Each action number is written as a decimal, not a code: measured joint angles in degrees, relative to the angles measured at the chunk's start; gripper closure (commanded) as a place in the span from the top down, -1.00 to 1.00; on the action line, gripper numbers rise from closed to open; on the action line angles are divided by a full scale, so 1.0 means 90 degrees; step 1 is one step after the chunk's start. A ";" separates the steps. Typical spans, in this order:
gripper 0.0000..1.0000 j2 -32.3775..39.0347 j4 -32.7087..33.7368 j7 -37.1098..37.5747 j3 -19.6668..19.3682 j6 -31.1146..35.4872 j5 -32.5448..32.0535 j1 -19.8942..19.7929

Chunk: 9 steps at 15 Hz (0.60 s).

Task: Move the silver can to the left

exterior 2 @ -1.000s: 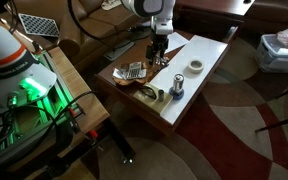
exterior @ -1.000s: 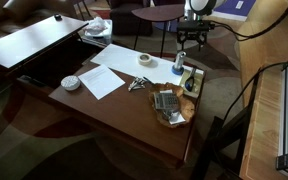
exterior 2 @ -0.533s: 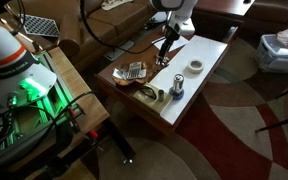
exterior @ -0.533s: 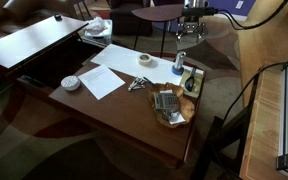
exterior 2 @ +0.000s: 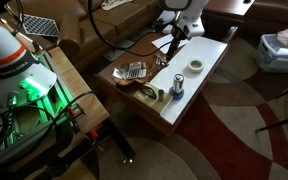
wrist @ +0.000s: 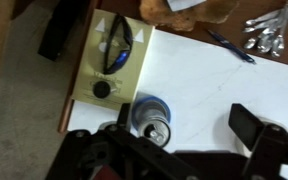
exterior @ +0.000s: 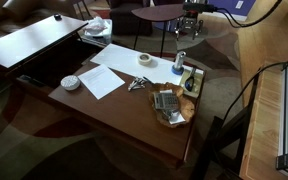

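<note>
The silver can point(exterior: 179, 66) stands upright on the white sheet near the table's far edge, beside a yellow-green book. It also shows in the other exterior view point(exterior 2: 176, 89) and from above in the wrist view point(wrist: 154, 122), with its blue rim and pull tab visible. My gripper point(exterior: 182, 36) hangs well above the can, open and empty. In an exterior view point(exterior 2: 169, 42) it is above the table's edge. In the wrist view point(wrist: 184, 135) the can sits nearer the left finger, between the jaws.
A tape roll point(exterior: 145, 60) and papers point(exterior: 109, 78) lie on the brown table point(exterior: 124, 115). Sunglasses rest on the yellow-green book point(wrist: 109, 55). There are metal utensils point(exterior: 137, 84), a white round dish point(exterior: 71, 82), and a calculator in a wooden bowl point(exterior: 167, 103).
My gripper has risen and drawn away from the table top. The can and the other things have not moved.
</note>
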 measured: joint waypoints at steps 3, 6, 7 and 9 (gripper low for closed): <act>1.00 0.0128 -0.0145 -0.0707 -0.0002 0.1406 0.0837 -0.0005; 1.00 0.0415 -0.0252 -0.1253 -0.0048 0.2599 0.1103 0.0003; 1.00 0.0498 -0.0271 -0.1322 -0.0149 0.2742 0.1044 0.0052; 1.00 0.0630 -0.0290 -0.1367 -0.0447 0.2783 0.0847 0.0213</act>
